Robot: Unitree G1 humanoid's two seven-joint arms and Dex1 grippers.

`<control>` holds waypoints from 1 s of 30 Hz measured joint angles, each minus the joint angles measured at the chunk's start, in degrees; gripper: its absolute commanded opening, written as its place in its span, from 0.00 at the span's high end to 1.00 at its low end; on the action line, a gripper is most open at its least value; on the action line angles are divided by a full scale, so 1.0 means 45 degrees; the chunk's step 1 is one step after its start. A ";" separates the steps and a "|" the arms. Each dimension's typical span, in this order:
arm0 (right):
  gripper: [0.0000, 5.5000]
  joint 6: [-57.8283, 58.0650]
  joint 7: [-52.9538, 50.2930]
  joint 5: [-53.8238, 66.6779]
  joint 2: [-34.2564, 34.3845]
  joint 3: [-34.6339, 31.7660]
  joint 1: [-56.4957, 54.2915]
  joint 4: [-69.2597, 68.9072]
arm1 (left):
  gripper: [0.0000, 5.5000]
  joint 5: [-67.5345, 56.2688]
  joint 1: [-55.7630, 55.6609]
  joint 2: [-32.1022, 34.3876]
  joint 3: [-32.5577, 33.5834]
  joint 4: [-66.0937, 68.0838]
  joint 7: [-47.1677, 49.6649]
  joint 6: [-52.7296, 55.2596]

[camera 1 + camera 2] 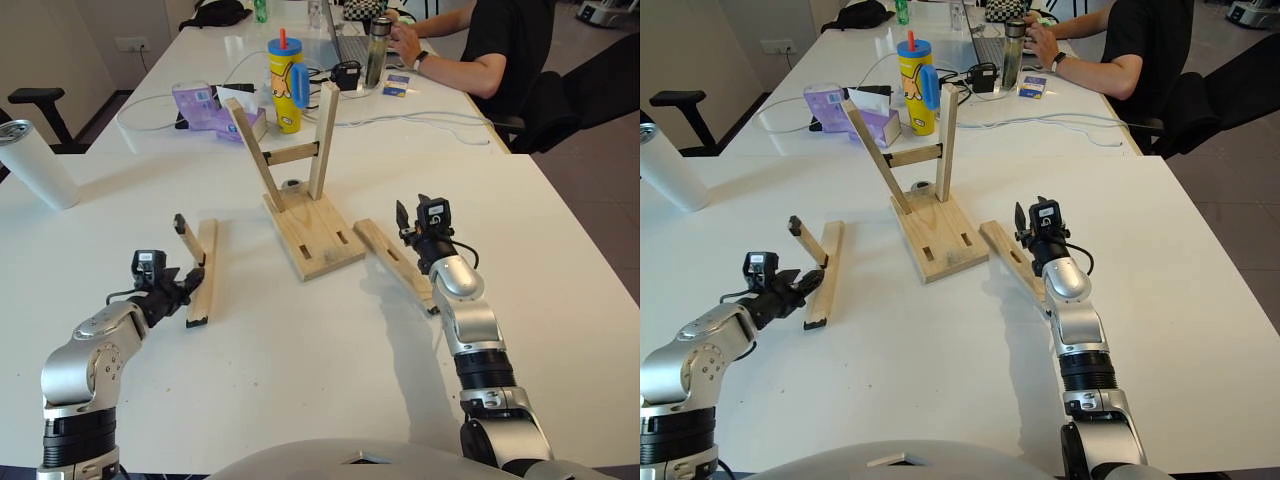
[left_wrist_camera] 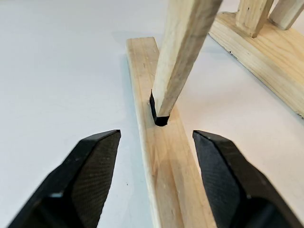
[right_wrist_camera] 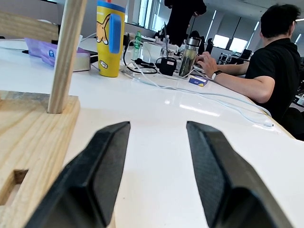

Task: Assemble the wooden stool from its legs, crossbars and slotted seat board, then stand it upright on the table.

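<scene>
At lower left: left gripper (image 1: 188, 281) part open, fingers either side of leg assembly (image 1: 203, 262), not touching.
Left wrist detail: black-capped leg tip (image 2: 160, 115) rests on plank (image 2: 164, 166).
Centre right: right gripper (image 1: 411, 206) open, empty.

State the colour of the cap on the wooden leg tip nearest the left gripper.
Black: the small end cap shows best in the left wrist view.
</scene>
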 measured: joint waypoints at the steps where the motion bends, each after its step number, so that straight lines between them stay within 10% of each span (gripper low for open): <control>1: 0.60 0.0000 0.0000 -0.0027 0.0000 0.0001 0.0001 -0.0005 | 0.49 0.0196 0.0000 0.0003 -0.0158 0.0008 0.0061 -0.0013; 30: 0.60 -0.0001 0.0065 -0.0059 0.0039 0.0123 -0.0047 0.0019 | 0.63 0.2831 -0.0184 -0.0288 -0.1887 0.0695 0.0046 -0.1055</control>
